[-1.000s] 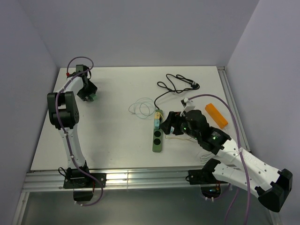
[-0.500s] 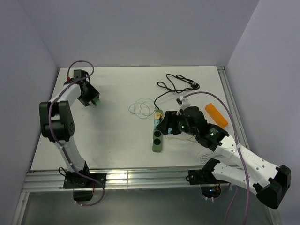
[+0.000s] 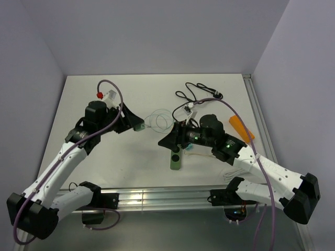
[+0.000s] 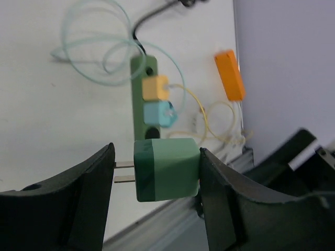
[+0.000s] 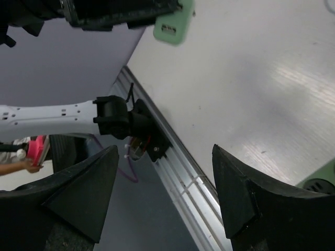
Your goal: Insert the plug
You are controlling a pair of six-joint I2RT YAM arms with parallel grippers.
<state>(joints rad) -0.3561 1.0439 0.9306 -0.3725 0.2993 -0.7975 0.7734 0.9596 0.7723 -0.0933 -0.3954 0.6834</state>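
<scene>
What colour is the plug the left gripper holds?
The plug is green, darker near its prongs; left wrist view shows it best.

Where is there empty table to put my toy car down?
Bare white table lies near the front, between the left arm and the green power strip. Another patch lies at the back, left of the black cable. Around the strip it is crowded: thin cables, the orange block, the right gripper.
</scene>
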